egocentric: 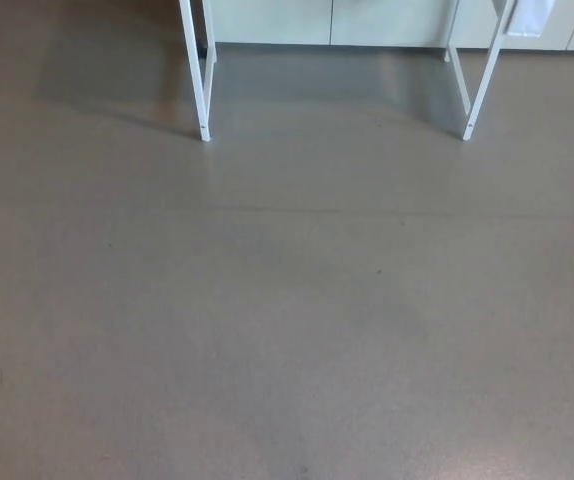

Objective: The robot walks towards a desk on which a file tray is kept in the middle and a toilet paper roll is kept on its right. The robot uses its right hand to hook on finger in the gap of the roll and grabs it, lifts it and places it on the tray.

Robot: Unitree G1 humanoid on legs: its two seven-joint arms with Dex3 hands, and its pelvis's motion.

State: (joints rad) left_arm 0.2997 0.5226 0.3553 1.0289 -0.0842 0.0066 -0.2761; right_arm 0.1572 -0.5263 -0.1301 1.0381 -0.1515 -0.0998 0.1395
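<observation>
Only the lower parts of a white desk show at the top of the head view: its left leg (199, 80) and its right leg (482, 85) stand on the grey-brown floor (287, 320). The desk top, the file tray and the toilet paper roll are out of the picture. Neither of my hands shows.
A pale wall or cabinet front (367, 22) runs behind the desk legs. A white object (530, 15) hangs at the top right beside the right leg. A thin seam (367, 212) crosses the floor in front of the desk.
</observation>
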